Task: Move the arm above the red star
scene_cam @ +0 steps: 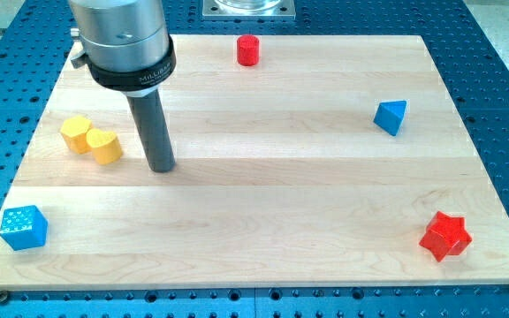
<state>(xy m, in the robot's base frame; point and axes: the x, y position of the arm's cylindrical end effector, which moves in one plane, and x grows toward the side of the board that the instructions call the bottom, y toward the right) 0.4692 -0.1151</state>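
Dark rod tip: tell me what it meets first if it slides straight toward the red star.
My tip sits right of the yellow blocks. The line to the red star-shaped block crosses bare wooden board; it looks free, so the star comes first.

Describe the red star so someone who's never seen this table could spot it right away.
Start at the light wooden board and go to its corner at the view's bottom right. The red star-shaped block lies there alone, far from my tip. The only other red piece is a red cylinder at the view's top edge; the nearest neighbour is a blue triangular block.
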